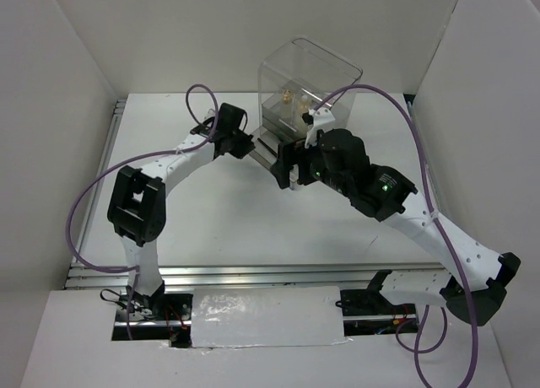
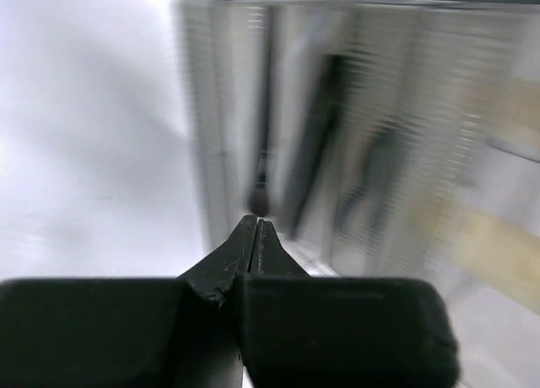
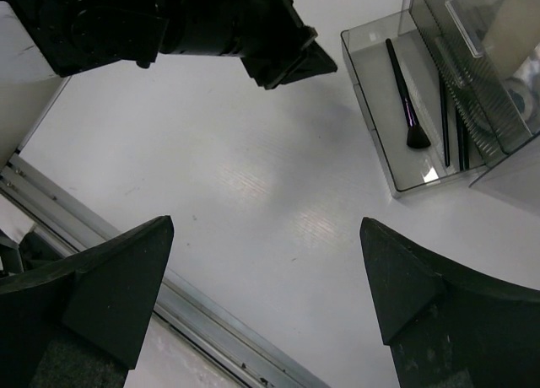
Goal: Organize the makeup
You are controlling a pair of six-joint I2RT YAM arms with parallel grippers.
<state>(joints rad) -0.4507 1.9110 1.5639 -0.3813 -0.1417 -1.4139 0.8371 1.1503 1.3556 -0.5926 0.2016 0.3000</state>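
Observation:
The clear acrylic box (image 1: 308,80) stands at the back of the table, with its bottom drawer (image 3: 371,110) pulled out toward the arms. Three thin black brushes lie in the drawer: one with a wide head (image 3: 405,97) and two thinner ones (image 3: 451,126). Small gold items (image 1: 287,96) show inside the box; I cannot tell them apart. My left gripper (image 2: 256,225) is shut and empty, its tip at the drawer's front edge; the left wrist view is blurred. It also shows in the top view (image 1: 250,143). My right gripper (image 3: 266,228) is open and empty above bare table, just in front of the drawer.
White walls enclose the table on the left, back and right. A metal rail (image 1: 253,274) runs along the near edge by the arm bases. Purple cables (image 1: 84,211) loop off both arms. The left arm's wrist (image 3: 211,21) hangs close above the right gripper's view.

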